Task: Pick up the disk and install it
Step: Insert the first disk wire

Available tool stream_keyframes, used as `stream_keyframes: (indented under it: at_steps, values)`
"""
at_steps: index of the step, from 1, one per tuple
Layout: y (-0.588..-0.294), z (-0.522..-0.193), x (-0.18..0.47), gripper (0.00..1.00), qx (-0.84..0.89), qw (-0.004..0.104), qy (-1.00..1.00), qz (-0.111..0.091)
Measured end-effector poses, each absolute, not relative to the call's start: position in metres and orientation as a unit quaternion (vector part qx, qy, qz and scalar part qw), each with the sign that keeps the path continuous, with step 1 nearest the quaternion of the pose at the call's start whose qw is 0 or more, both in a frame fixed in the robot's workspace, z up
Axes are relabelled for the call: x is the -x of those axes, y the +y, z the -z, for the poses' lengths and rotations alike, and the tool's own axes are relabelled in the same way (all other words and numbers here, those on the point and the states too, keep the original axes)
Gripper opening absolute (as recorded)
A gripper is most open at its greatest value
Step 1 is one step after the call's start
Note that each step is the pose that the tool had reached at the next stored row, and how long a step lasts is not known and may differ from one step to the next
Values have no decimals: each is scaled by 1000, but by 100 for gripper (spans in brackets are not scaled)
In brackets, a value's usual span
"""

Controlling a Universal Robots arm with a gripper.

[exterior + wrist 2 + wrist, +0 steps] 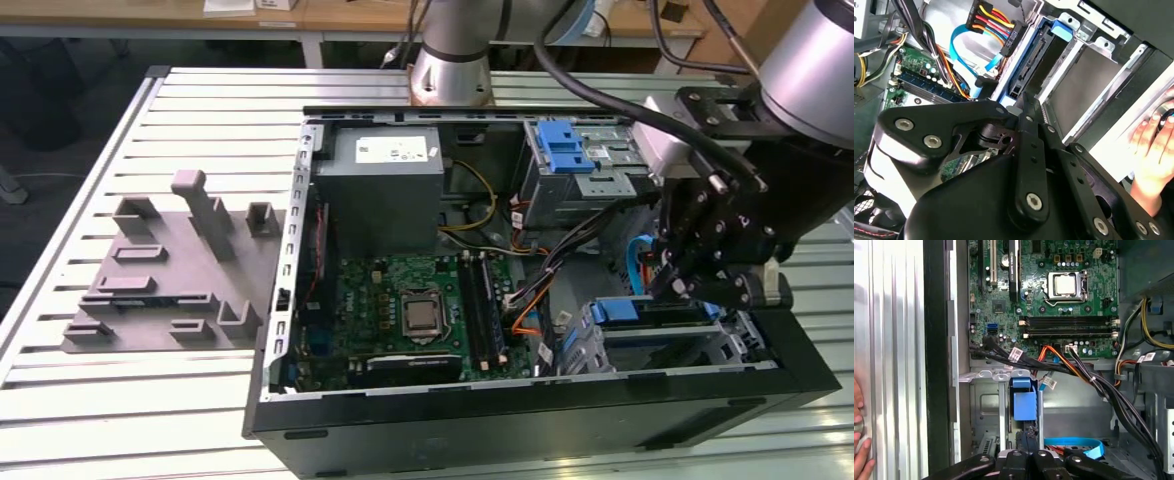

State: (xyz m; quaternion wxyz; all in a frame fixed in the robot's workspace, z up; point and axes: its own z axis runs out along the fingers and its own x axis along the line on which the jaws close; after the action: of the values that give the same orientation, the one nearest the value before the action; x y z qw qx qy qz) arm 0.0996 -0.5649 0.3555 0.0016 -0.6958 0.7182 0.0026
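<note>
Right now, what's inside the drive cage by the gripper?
The disk stands on edge in a slot of the cage, connector end showing. Cage walls cover its faces and label.

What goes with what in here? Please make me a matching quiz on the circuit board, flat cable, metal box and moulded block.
Things:
1. circuit board
2. flat cable
3. metal box
4. moulded block

Descriptions:
A. light blue
B. grey, on the table outside the case
C. green
D. grey with a white sticker, inside the case

Pairs: 1-C, 2-A, 3-D, 4-B
</note>
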Motion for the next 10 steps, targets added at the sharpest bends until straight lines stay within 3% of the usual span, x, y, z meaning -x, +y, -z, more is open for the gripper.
stream_keyframes:
  at_steps: [10]
  values:
    - [-558,-355,-122,11,696,2,718,-3]
